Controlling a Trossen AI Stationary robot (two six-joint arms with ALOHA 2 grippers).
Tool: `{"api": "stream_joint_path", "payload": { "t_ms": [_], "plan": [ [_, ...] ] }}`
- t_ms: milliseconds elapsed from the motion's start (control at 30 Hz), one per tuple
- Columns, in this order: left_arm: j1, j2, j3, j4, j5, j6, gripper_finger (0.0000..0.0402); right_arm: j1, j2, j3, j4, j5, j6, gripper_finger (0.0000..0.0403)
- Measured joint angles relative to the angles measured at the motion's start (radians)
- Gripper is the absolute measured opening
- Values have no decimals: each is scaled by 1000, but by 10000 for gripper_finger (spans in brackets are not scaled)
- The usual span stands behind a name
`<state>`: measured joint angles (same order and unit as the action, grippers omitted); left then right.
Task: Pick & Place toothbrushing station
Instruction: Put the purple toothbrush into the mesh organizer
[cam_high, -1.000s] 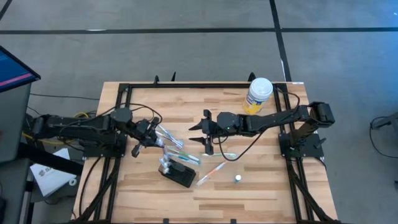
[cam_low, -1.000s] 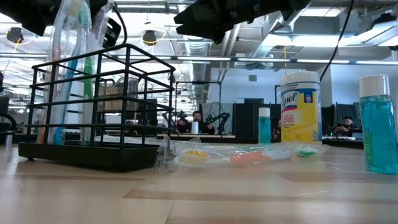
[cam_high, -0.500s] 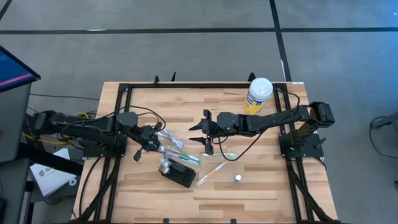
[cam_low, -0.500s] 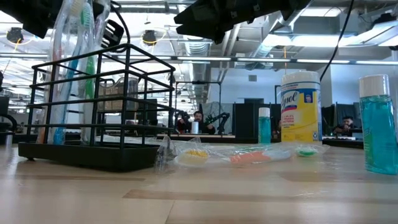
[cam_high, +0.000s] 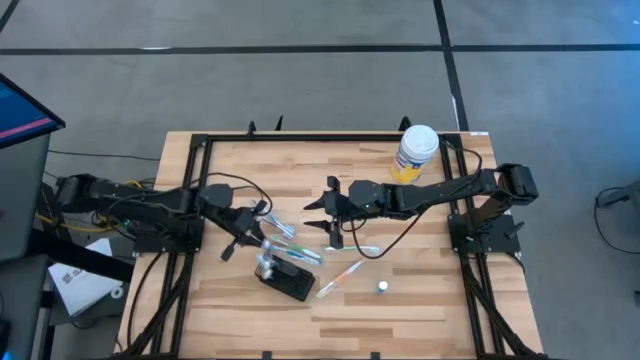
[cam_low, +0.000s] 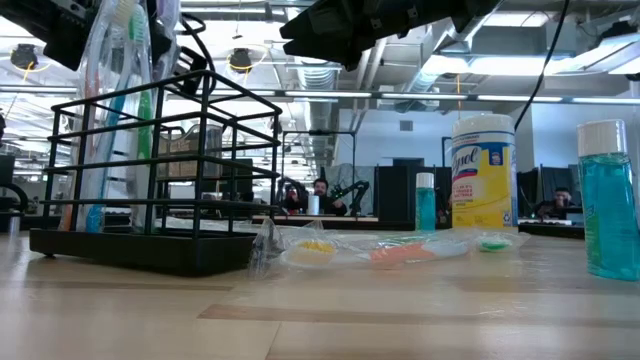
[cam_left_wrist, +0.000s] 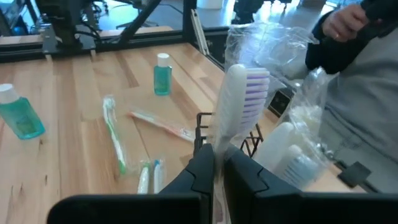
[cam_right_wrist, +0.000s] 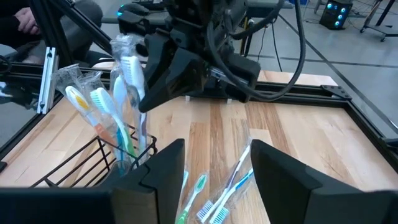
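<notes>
The toothbrushing station (cam_high: 285, 280) is a black wire holder on a black base and stands on the table near the middle front. It also shows in the low view (cam_low: 150, 170) and the right wrist view (cam_right_wrist: 74, 165), with several toothbrushes upright in it. My left gripper (cam_high: 248, 228) is just left of and above the holder, shut on a wrapped white toothbrush (cam_left_wrist: 239, 99) with purple bristles. My right gripper (cam_high: 325, 218) hovers open and empty to the right of the holder; its fingers show in its own wrist view (cam_right_wrist: 214, 168). My left gripper pinches the wrapped toothbrush by its handle (cam_left_wrist: 219, 146) between its two fingers, below the head. The brush stands upright across the fingers, head (cam_right_wrist: 127, 59) away from them and uppermost, above the holder's wire rim (cam_left_wrist: 202, 118). Its lower end hangs down below the fingers.
A yellow-labelled canister (cam_high: 415, 150) stands at the far right. Loose wrapped toothbrushes (cam_high: 340, 275) lie on the table right of the holder, more (cam_high: 285, 240) behind it. Blue-green bottles (cam_left_wrist: 18, 115) (cam_left_wrist: 161, 73) stand on the table. A person (cam_left_wrist: 360, 93) is beyond the table's edge.
My left gripper has gone toward the table's right and near edges, toward the holder, carrying the wrapped toothbrush with it and staying shut. My right arm and the holder have kept still.
</notes>
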<state>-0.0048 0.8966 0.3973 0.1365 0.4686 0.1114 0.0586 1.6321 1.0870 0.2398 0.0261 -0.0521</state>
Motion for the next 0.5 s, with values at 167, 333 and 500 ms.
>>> {"api": "stream_joint_path", "payload": {
  "t_ms": [167,333,500],
  "plan": [
    [-14,10,0,1,0,35,9,0,0,0,-1,0,0,173],
    [-16,10,0,2,0,47,10,0,0,0,-2,0,0,173],
    [-16,10,0,2,0,63,9,0,0,0,-2,0,0,171]
  ]
}}
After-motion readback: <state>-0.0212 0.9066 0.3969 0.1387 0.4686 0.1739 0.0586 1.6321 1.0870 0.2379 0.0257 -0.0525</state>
